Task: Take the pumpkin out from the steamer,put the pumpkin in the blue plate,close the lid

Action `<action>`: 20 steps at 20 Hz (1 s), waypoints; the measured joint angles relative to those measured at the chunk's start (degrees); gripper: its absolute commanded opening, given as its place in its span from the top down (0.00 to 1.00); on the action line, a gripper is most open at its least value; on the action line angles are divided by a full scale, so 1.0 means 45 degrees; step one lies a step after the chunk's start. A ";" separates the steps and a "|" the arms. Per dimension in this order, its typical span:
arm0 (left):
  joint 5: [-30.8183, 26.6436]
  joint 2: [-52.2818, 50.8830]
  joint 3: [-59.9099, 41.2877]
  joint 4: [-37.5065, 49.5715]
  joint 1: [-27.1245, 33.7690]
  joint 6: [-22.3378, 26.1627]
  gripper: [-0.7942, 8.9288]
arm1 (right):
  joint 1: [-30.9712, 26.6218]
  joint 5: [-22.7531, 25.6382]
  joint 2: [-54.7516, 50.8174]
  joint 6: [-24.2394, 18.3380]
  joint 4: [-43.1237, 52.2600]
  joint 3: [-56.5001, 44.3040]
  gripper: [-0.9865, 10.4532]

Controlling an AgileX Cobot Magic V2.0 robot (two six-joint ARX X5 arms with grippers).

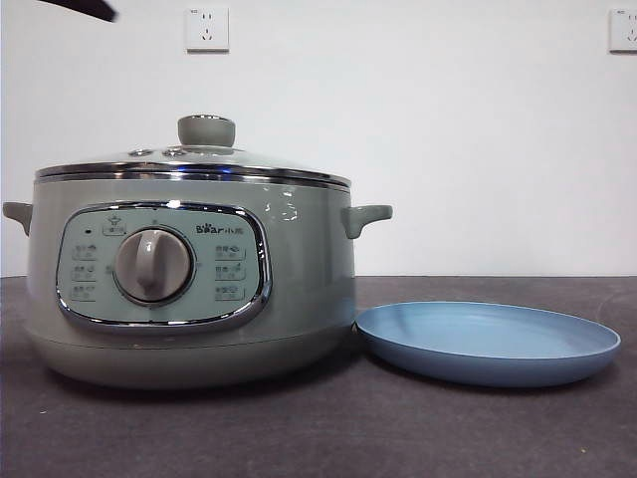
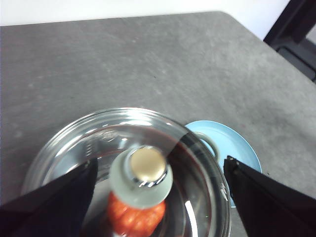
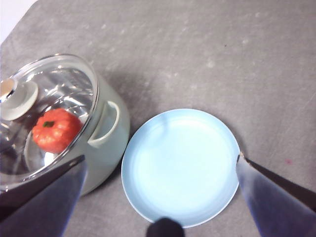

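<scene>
Plain white wall (image 1: 448, 129) sitting behind w/ two sockets (image 1: 207, 29), dark grey speckled bench (image 1: 398, 428) running across the fg.

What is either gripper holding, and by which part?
Nothing. The left gripper is open above the lid; the right gripper is open above the blue plate.

Your 2 grippers hang high with jaws spread wide: the left gripper (image 2: 158, 197) and the right gripper (image 3: 160, 197), both holding nothing.
</scene>
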 measured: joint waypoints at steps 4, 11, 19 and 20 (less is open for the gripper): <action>-0.1807 0.1846 0.1054 -0.0432 -0.1132 0.0369 0.48 | 0.0146 0.0000 0.0000 0.0005 -0.0204 0.0000 0.47; -0.2841 0.3837 0.1132 -0.0471 -0.1768 0.1010 0.48 | 0.0151 0.0000 0.0000 0.0005 -0.0389 0.0000 0.47; -0.2846 0.4274 0.1132 -0.0534 -0.1977 0.1520 0.63 | 0.0146 0.0005 0.0000 0.0005 -0.0607 0.0000 0.47; -0.2841 0.4274 0.1132 -0.0539 -0.1991 0.1549 0.74 | 0.0146 0.0000 0.0000 0.0005 -0.0607 0.0000 0.47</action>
